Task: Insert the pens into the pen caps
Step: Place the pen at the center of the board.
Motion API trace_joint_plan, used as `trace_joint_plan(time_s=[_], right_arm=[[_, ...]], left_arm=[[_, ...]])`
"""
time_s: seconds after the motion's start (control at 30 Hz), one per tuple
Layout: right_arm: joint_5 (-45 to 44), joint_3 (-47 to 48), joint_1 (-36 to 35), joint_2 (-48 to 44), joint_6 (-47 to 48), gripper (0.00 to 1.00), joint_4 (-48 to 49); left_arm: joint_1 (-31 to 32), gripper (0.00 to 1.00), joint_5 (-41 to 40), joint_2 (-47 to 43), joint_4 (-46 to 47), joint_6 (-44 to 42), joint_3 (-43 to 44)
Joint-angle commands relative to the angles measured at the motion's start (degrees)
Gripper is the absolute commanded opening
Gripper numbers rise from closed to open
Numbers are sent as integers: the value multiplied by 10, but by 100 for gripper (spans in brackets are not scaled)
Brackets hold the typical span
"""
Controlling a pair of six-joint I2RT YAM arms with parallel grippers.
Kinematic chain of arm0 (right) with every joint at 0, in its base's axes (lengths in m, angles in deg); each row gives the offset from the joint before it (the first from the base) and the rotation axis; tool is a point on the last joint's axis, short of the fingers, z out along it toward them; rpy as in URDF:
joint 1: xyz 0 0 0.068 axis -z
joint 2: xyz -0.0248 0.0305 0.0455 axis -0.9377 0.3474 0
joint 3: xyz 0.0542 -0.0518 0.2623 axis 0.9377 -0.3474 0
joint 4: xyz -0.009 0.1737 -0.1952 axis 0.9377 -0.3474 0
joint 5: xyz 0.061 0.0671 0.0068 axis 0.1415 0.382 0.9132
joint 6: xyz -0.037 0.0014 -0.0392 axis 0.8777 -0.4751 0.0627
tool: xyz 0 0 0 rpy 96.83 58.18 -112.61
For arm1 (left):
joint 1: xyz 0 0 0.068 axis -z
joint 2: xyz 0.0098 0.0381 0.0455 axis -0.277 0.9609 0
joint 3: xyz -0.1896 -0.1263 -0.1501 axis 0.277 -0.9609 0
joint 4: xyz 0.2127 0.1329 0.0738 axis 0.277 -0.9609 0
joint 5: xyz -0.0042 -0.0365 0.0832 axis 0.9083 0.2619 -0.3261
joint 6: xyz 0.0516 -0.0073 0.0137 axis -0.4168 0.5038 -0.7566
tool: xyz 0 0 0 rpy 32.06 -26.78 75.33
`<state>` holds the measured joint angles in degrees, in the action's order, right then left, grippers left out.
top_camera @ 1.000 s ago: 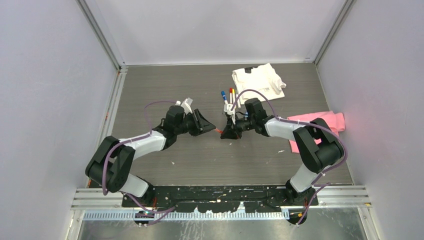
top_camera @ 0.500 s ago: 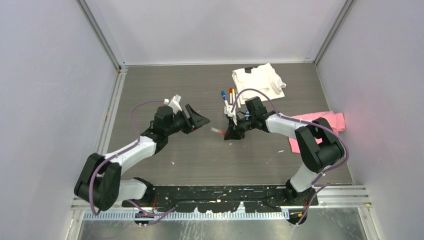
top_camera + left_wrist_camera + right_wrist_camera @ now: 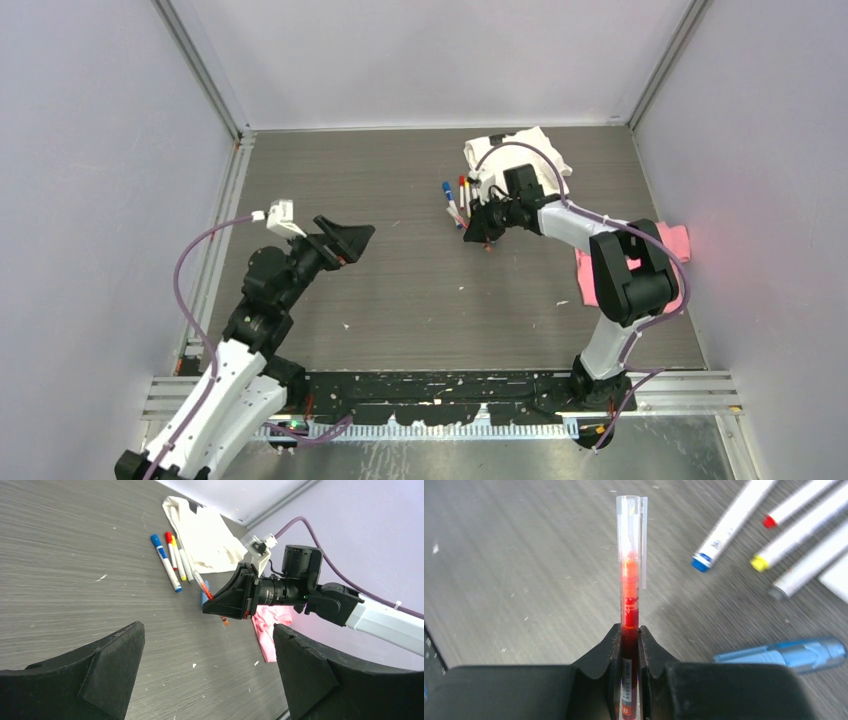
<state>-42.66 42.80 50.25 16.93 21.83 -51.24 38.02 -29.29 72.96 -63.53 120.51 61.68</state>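
**Left gripper**: released, jaws spread wide, nothing between them. It hung over the table at 9 o'clock of table centre, pointing toward 2 o'clock. Its wrist view showed both fingers with only bare table top between them.

**Right gripper**: clenched on the red pen. It stood at 1 o'clock of table centre. The fingers pinched the barrel, and the left wrist view showed the pen sticking out of both sides of the jaws. A clear cap with a clip sat over the pen's orange-red tip end. How fully it was seated could not be told.

**Other pens:** Four lay side by side on the table at 10 o'clock of the right gripper, near it but apart from it.
- The blue pen lay outermost.
- Next came the red-ended pen.
- The yellow-ended pen followed.
- The grey-ended pen lay just beside the white cloth.

A light-blue pen lay alone on the table. In the right wrist view it was at 4 o'clock of the held pen, close to the gripper.

**Cloths:** The white cloth lay crumpled at 12 o'clock of the right gripper, toward the far edge. The pink cloth lay at the table's 3 o'clock edge, partly covered by the right arm.
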Motion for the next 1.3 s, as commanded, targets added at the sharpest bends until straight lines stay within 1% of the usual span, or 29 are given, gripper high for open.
trace_joint_plan(time_s=[0.0,0.07,0.2,0.3,0.43,0.53,0.63,0.8,0.9,0.97,1.07,1.17,1.23,1.27], right_arm=[[-139,30,-18,19,-131,5,9],[-194,40,-35,29,-139,7,4],[-243,68,-65,44,-140,11,-29],[-298,86,-95,56,-168,14,-38],[-347,157,-109,106,-217,16,-82],[-364,199,-115,144,-212,18,-110],[-369,214,-116,155,-207,23,-127],[-365,211,-115,145,-199,33,-136],[-354,207,-114,128,-189,39,-138],[-350,208,-114,110,-171,41,-144],[-323,220,-102,61,-108,46,-183],[-263,262,-71,8,2,51,-283],[-226,270,-38,-40,55,54,-325],[-213,271,-18,-66,70,61,-335]], left_arm=[[-5,100,-84,-71,-73,-17,-26],[-6,100,-86,-86,-90,-12,-31],[-6,100,-80,-97,-100,2,-42],[-6,100,-78,-99,-97,8,-46],[-6,100,-78,-98,-98,9,-42],[-6,100,-57,-102,-107,6,-37],[-6,100,-53,-116,-119,4,-35],[-6,100,-43,-129,-141,-2,-21],[-6,100,-27,-113,-169,-13,10],[-6,100,-8,-92,-198,-37,47],[-6,100,15,-54,-255,-71,115],[-6,100,18,-14,-323,-103,189],[-6,100,23,13,-357,-123,236],[-6,100,29,23,-363,-133,268]])
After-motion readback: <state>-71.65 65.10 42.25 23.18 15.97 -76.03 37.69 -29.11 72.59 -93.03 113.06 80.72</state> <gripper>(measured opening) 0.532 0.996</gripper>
